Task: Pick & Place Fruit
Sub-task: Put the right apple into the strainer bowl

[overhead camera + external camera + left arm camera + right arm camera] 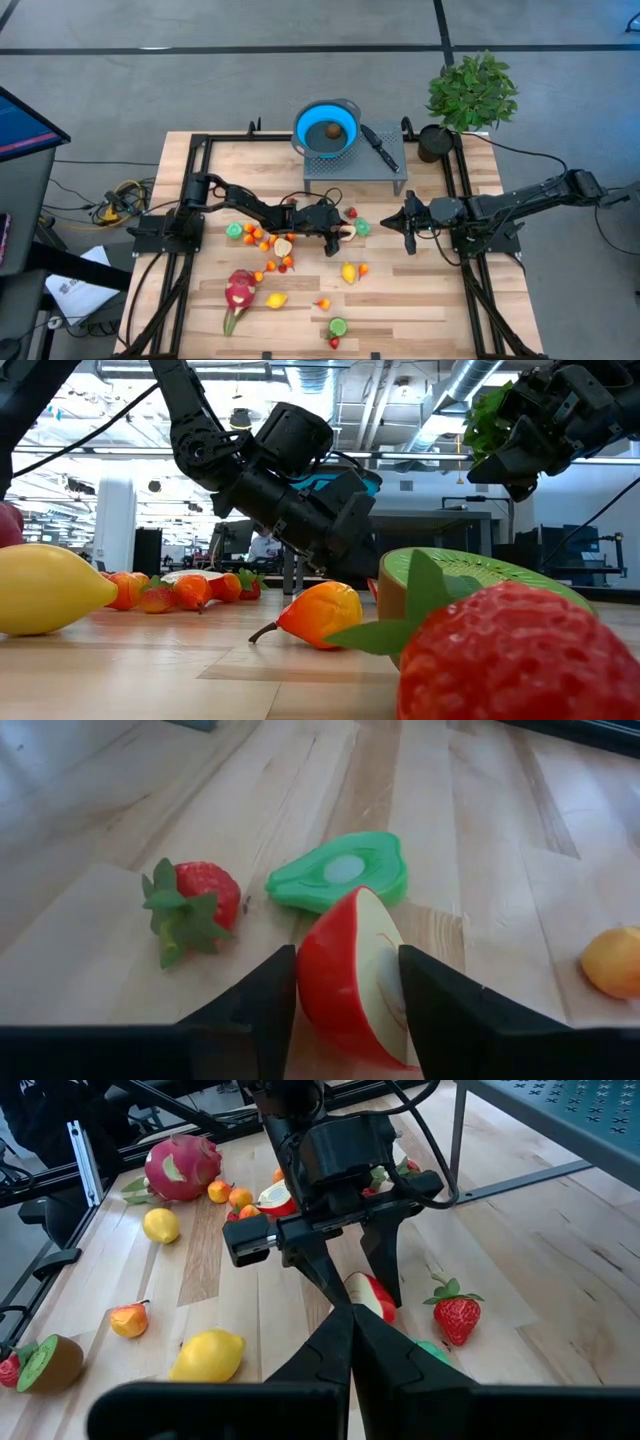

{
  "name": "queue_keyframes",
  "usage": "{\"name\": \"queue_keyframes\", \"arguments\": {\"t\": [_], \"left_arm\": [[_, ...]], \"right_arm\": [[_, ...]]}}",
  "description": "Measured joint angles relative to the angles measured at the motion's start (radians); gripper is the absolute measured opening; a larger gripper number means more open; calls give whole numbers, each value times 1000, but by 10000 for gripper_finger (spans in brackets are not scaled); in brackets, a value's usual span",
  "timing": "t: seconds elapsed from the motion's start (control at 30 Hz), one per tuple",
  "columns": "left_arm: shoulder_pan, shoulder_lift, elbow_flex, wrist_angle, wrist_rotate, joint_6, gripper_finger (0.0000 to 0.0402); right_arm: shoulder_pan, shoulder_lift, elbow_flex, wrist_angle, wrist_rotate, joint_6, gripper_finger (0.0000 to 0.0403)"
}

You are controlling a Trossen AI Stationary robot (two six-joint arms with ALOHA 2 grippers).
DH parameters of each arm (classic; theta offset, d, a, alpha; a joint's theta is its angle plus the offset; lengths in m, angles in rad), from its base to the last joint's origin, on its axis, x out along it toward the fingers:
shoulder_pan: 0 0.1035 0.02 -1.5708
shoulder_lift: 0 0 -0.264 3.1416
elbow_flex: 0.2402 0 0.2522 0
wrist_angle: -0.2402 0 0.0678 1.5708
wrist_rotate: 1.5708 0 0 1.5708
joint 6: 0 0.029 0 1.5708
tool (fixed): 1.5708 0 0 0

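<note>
Left hand around red apple half, cream cut face.

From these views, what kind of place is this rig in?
Probably a robotics lab in an open industrial hall: exposed ceiling ducts, a framed wooden table on bare concrete floor, loose cables beside it.
</note>
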Motion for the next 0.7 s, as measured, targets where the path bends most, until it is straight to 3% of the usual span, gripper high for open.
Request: {"name": "queue_keyframes", "arguments": {"t": [0.7], "left_arm": [[-2, -50, -5, 8, 47, -1, 141]], "right_arm": [[0, 0, 0, -7, 0, 0, 1]]}}
